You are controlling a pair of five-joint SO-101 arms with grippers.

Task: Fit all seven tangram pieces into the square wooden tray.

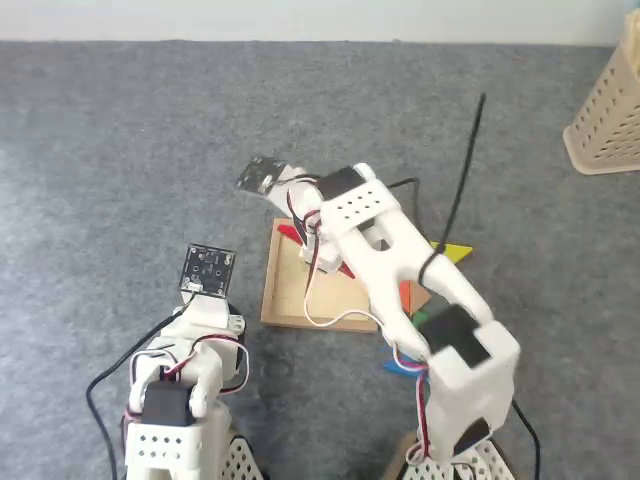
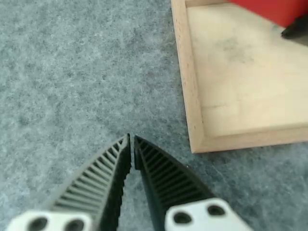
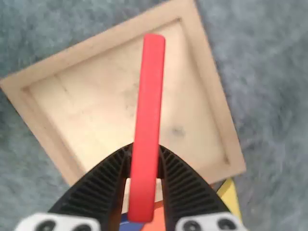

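The grey bench [image 1: 120,150] carries the square wooden tray [image 1: 290,320], which lies flat. Over the tray's floor the right end effector [image 3: 144,150] clamps a red tangram piece [image 3: 149,96] turned on its thin edge. The piece's long axis runs straight out from the fingers toward the tray's far rim. The left end effector [image 2: 131,140] hangs low just beside a tray corner, fingers nearly touching and gripping nothing. A yellow piece [image 1: 456,250] lies past the tray's right side.

The grey felt desk [image 1: 120,150] carries the tray [image 1: 270,290], a yellow piece [image 1: 455,251] and a blue piece [image 1: 398,367] near it, and a basket [image 1: 610,110] at the far corner.
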